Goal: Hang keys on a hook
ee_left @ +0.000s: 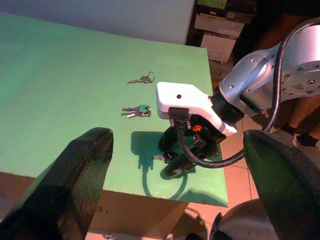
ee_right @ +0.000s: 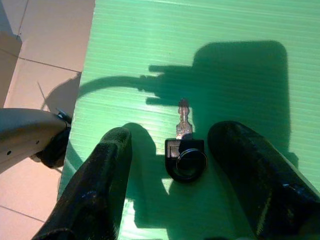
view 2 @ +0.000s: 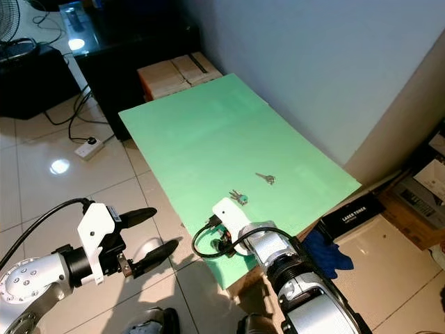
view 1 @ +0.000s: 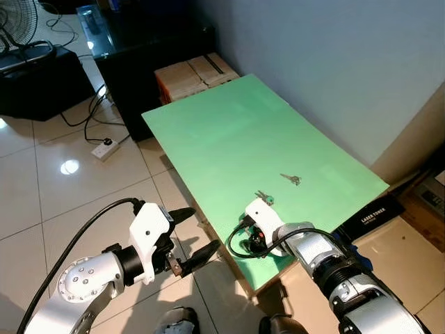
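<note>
Black box [view 1: 373, 217] on floor: white lettering, probably "LASER TONER".

Bright green ribbed board [view 1: 229, 132], black-headed silver key [ee_right: 184, 150] on it, another key with a teal head [ee_left: 137, 110], glossy beige floor tiles [view 1: 55, 181].

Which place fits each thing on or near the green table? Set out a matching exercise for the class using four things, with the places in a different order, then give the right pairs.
Things
1. black-headed key
2. bunch of keys with a green tag
3. plain silver keys on a ring
4. left gripper

Places
A. farthest along the green table from the robot
B. between the open fingers of the right gripper
C. off the table's edge, above the tiled floor
D. just beyond the right gripper

Pairs: 1-B, 2-D, 3-A, 4-C
</note>
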Controlling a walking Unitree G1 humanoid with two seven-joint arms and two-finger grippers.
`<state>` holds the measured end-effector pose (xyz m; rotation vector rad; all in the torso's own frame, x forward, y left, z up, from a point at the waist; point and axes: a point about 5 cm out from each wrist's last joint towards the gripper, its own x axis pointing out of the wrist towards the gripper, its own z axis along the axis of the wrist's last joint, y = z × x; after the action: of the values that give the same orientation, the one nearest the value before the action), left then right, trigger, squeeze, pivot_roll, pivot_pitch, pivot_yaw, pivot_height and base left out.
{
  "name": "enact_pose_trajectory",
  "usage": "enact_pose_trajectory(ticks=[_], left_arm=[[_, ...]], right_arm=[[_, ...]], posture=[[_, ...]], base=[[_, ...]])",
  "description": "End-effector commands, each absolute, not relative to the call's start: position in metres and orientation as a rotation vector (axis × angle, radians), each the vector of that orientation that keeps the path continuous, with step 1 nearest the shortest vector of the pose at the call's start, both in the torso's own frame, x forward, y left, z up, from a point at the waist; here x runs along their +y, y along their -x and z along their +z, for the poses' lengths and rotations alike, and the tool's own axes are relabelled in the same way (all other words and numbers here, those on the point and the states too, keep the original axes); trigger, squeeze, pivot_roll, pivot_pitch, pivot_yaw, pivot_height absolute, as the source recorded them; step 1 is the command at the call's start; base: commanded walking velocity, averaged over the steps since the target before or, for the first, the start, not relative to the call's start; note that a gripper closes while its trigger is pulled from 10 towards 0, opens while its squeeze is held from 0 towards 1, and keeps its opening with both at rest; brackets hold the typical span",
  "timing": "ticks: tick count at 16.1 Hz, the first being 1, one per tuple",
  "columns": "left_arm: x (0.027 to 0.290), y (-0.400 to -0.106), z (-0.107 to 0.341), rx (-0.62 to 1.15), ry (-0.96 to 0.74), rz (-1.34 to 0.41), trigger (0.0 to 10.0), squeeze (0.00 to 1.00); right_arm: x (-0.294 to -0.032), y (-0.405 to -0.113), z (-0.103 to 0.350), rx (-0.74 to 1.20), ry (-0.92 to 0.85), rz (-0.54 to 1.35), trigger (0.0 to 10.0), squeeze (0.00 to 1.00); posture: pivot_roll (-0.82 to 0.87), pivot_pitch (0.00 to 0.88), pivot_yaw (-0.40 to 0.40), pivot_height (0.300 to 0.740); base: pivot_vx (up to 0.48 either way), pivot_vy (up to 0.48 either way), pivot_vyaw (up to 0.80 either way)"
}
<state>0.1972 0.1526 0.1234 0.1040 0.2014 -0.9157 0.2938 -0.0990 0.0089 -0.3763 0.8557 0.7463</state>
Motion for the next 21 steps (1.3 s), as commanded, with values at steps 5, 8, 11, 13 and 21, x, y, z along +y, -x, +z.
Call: enact_pose_trajectory(ticks=[5, 8, 11, 13, 21], left_arm=[[0.1519, -0.1950, 0.1238, 0.206, -0.110, -0.935, 10.0, 0.00], [0.1530, -0.1956, 0.1218, 0.209, -0.110, -0.935, 10.0, 0.00], [0.1525, -0.1966, 0.1212, 0.209, -0.108, -0.937, 10.0, 0.00], [0.1524, -0.1967, 0.1211, 0.209, -0.108, -0.938, 10.0, 0.00], [0.1508, -0.1984, 0.1226, 0.203, -0.113, -0.942, 10.0, 0.00]], right_arm=[[-0.1068, -0.2868, 0.0009, 0.928, 0.390, 0.764, 0.0, 0.00], [-0.1067, -0.2860, 0.0004, 0.931, 0.384, 0.773, 0.0, 0.00], [-0.1088, -0.2862, 0.0008, 0.935, 0.378, 0.777, 0.0, 0.00], [-0.1096, -0.2865, 0.0011, 0.935, 0.377, 0.776, 0.0, 0.00], [-0.1158, -0.2903, 0.0047, 0.906, 0.354, 0.738, 0.0, 0.00]], posture=[[0.06, 0.137, 0.032, 0.740], [0.06, 0.138, 0.032, 0.740], [0.05, 0.140, 0.032, 0.740], [0.05, 0.140, 0.032, 0.740], [0.05, 0.139, 0.036, 0.740]], base=[[0.000, 0.000, 0.00], [0.000, 0.000, 0.00], [0.000, 0.000, 0.00], [0.000, 0.000, 0.00], [0.000, 0.000, 0.00]])
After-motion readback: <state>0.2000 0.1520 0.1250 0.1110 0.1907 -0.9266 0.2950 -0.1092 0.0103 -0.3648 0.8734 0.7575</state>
